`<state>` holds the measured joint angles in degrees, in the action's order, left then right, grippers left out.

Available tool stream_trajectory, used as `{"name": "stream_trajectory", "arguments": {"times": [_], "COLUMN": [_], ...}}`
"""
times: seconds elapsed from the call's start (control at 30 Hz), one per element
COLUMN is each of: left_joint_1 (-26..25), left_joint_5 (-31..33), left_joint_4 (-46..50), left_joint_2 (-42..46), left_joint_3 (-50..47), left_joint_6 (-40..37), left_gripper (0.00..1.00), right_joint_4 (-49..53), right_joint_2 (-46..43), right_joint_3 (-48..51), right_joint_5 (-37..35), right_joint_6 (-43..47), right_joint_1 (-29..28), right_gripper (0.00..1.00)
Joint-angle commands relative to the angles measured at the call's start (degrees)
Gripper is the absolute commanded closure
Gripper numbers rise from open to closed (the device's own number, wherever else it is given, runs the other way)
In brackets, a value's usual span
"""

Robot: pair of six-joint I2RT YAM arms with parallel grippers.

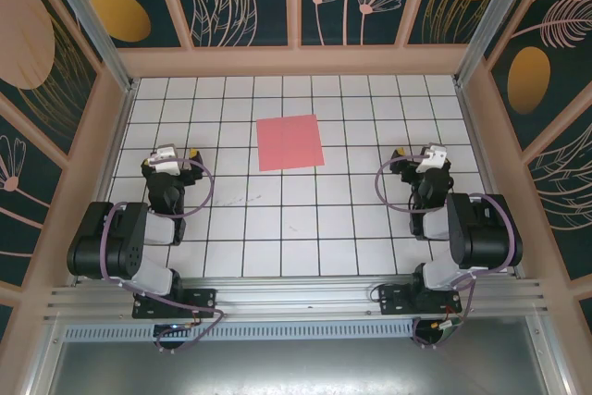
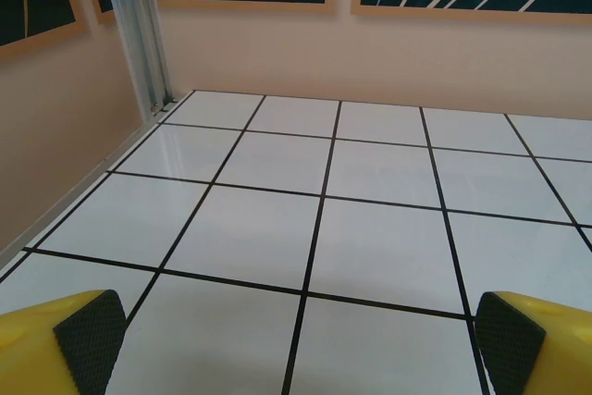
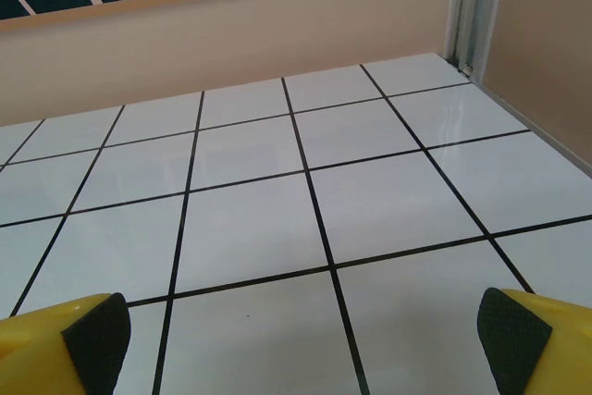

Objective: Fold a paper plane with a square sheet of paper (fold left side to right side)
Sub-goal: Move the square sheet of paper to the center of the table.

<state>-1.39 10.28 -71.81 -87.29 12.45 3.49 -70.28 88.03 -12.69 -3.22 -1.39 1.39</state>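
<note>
Overhead and wrist views. A flat, unfolded square sheet of thin pink-red paper lies on the white, black-gridded table, in the far middle part, between the two arms and well apart from both. The left gripper and right gripper rest near the table's sides, each with its yellow fingers and black ribbed pads spread wide over bare tiles, nothing between them.

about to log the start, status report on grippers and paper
Left gripper open, empty. Right gripper open, empty. Square sheet of paper flat, unfolded, mid-table. Nothing on it.
</note>
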Motion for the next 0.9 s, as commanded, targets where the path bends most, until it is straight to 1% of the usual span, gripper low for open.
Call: {"name": "stream_trajectory", "arguments": {"times": [0.0,0.7,0.8,0.87], "left_joint_1": [0.3,0.3,0.3,0.3], "left_joint_5": [-0.6,0.0,1.7,3.0], "left_joint_4": [-2.2,-2.9,-2.1,2.0], "left_joint_2": [0.1,0.3,2.8,7.5], "left_joint_3": [0.6,0.2,-0.4,-0.3], "left_joint_6": [0.9,1.1,1.7,2.1], "left_gripper": [0.01,0.01,0.01,0.02], "right_joint_4": [-2.3,-2.5,-0.5,4.3], "right_joint_2": [0.3,0.3,-2.1,-6.2], "right_joint_3": [-0.1,0.1,0.0,-0.5], "right_joint_5": [-0.4,-0.1,-1.2,-1.7], "right_joint_6": [0.0,-0.1,-0.6,-0.7], "right_joint_1": [-0.3,-0.2,-0.2,-0.2], "right_gripper": [0.01,0.01,0.01,0.01]}}
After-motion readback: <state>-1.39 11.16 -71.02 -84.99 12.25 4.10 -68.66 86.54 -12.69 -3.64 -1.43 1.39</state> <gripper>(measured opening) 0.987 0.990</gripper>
